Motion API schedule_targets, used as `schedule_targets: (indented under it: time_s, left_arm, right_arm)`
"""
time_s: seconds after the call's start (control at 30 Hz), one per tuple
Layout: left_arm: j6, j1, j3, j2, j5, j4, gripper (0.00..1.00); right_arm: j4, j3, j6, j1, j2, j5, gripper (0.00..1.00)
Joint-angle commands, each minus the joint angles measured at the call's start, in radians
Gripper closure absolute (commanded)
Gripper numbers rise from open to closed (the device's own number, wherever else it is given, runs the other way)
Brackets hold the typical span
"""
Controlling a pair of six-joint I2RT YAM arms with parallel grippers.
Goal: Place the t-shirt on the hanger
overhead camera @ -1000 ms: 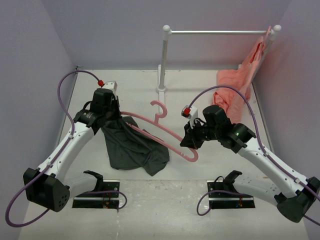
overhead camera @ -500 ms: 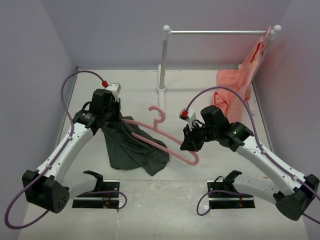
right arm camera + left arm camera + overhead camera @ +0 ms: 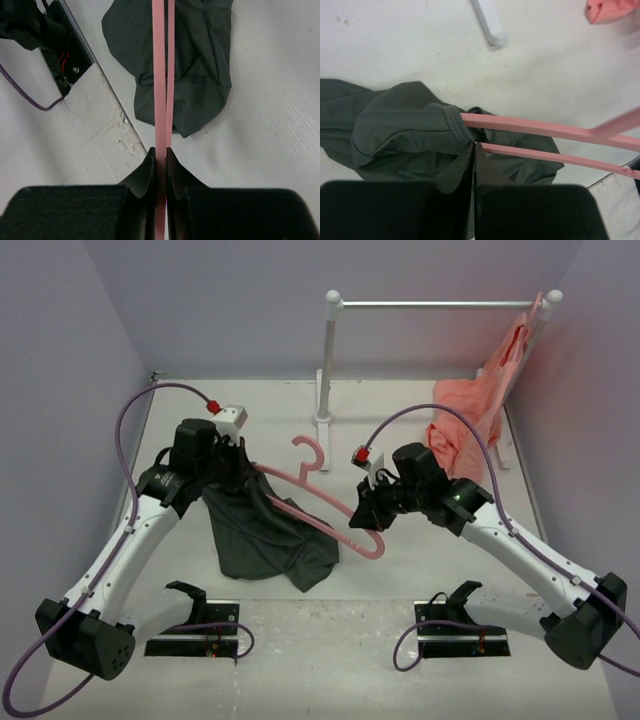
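The dark grey t-shirt (image 3: 265, 535) hangs from my left gripper (image 3: 232, 455), its lower part bunched on the table. That gripper is shut on a fold of the cloth beside the collar hem (image 3: 451, 120). The pink hanger (image 3: 320, 502) runs slantwise between the arms, hook up. Its left arm goes into the shirt's opening, seen in the left wrist view as two pink bars (image 3: 535, 127) entering the cloth (image 3: 405, 135). My right gripper (image 3: 368, 525) is shut on the hanger's right end; in the right wrist view the bars (image 3: 162, 75) run straight out from between the jaws (image 3: 161, 152) over the shirt (image 3: 200, 65).
A white clothes rack (image 3: 325, 360) stands at the back, its rail (image 3: 440, 305) bearing a salmon-pink garment (image 3: 480, 400) at the right. The rack's foot (image 3: 490, 22) lies just beyond the shirt. Two black base plates (image 3: 195, 640) (image 3: 465, 640) sit near the front edge. Walls close in left and right.
The right gripper has carried the hanger left and a little back, pushing its left arm further into the shirt. The left gripper has shifted slightly right, still holding the cloth.
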Motion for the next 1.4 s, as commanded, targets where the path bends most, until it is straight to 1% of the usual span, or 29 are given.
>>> schedule_targets:
  time_s: [0.0, 0.07, 0.13, 0.17, 0.23, 0.33, 0.4, 0.43, 0.47, 0.5, 0.53, 0.57, 0.6, 0.67, 0.7, 0.77, 0.8, 0.9, 0.93, 1.0, 1.13, 1.17, 1.23, 1.27, 1.3, 1.37]
  left_arm:
    - [0.010, 0.000, 0.105, -0.035, 0.145, 0.021, 1.00]
    - [0.026, -0.002, 0.139, -0.039, 0.187, -0.004, 1.00]
    - [0.048, -0.005, 0.180, -0.045, 0.221, -0.028, 1.00]
    - [0.066, -0.007, 0.212, -0.051, 0.231, -0.039, 1.00]
    - [0.079, -0.008, 0.250, -0.056, 0.239, -0.076, 1.00]
    - [0.094, -0.008, 0.311, -0.062, 0.205, -0.117, 1.00]
    - [0.093, -0.008, 0.349, -0.059, 0.141, -0.146, 1.00]
    - [0.083, -0.008, 0.359, -0.059, 0.087, -0.155, 1.00]
    - [0.058, -0.008, 0.370, -0.059, -0.031, -0.170, 1.00]
    - [0.036, -0.008, 0.376, -0.060, -0.085, -0.183, 1.00]
    - [0.017, -0.008, 0.380, -0.062, -0.172, -0.194, 1.00]
    - [-0.019, -0.008, 0.380, -0.071, -0.306, -0.204, 0.94]
    - [-0.048, -0.008, 0.372, -0.083, -0.367, -0.207, 0.81]
    - [-0.066, -0.008, 0.346, -0.113, -0.369, -0.179, 0.65]
    - [-0.073, -0.008, 0.323, -0.131, -0.338, -0.155, 0.53]
    - [-0.073, -0.008, 0.280, -0.144, -0.254, -0.112, 0.43]
    - [-0.075, -0.009, 0.263, -0.143, -0.209, -0.099, 0.40]
    - [-0.080, -0.015, 0.217, -0.140, -0.088, -0.019, 0.37]
    - [-0.088, -0.017, 0.202, -0.143, -0.071, 0.008, 0.35]
    - [-0.110, -0.024, 0.188, -0.148, -0.030, 0.047, 0.29]
    - [-0.134, -0.031, 0.180, -0.155, -0.054, 0.071, 0.19]
    - [-0.143, -0.031, 0.178, -0.156, -0.059, 0.073, 0.21]
    - [-0.157, -0.031, 0.175, -0.157, -0.068, 0.075, 0.32]
    - [-0.162, -0.031, 0.172, -0.158, -0.077, 0.079, 0.32]
    - [-0.162, -0.031, 0.168, -0.156, -0.086, 0.084, 0.30]
    - [-0.163, -0.032, 0.168, -0.137, -0.078, 0.086, 0.19]
  right_arm:
    - [0.189, 0.076, 0.036, 0.005, 0.091, -0.082, 1.00]
    - [0.236, 0.065, 0.020, 0.007, 0.106, -0.137, 1.00]
    - [0.310, 0.037, -0.043, 0.007, 0.111, -0.259, 1.00]
    - [0.306, 0.036, -0.058, 0.007, 0.127, -0.292, 1.00]
    - [0.301, 0.038, -0.073, 0.004, 0.140, -0.318, 1.00]
    - [0.421, 0.015, 0.016, 0.001, 0.131, -0.284, 1.00]
    - [0.581, -0.066, 0.146, 0.003, 0.066, -0.145, 1.00]
    - [0.647, -0.105, 0.175, 0.004, 0.024, -0.115, 1.00]
    - [0.726, -0.152, 0.204, 0.004, -0.044, -0.099, 1.00]
    - [0.792, -0.192, 0.217, 0.004, -0.074, -0.084, 1.00]
    - [0.860, -0.227, 0.227, 0.004, -0.111, -0.071, 1.00]
    - [0.908, -0.263, 0.239, 0.004, -0.164, -0.063, 1.00]
    - [0.928, -0.288, 0.243, 0.003, -0.193, -0.068, 1.00]
    - [0.944, -0.302, 0.250, 0.004, -0.221, -0.074, 1.00]
    - [0.956, -0.314, 0.253, 0.004, -0.239, -0.071, 1.00]
    - [0.978, -0.330, 0.266, 0.004, -0.272, -0.039, 1.00]
    - [0.983, -0.332, 0.273, 0.004, -0.286, -0.030, 1.00]
    - [0.964, -0.320, 0.277, 0.004, -0.292, -0.021, 1.00]
    - [0.956, -0.312, 0.277, 0.004, -0.289, -0.019, 1.00]
    - [0.931, -0.298, 0.269, 0.007, -0.278, 0.015, 1.00]
    - [0.906, -0.286, 0.263, 0.010, -0.260, 0.021, 1.00]
    - [0.905, -0.283, 0.263, 0.013, -0.257, 0.031, 1.00]
    - [0.890, -0.275, 0.263, 0.016, -0.252, 0.051, 1.00]
    - [0.886, -0.268, 0.261, 0.017, -0.249, 0.047, 1.00]
    - [0.885, -0.263, 0.261, 0.017, -0.245, 0.033, 1.00]
    - [0.887, -0.255, 0.263, 0.026, -0.247, 0.015, 1.00]
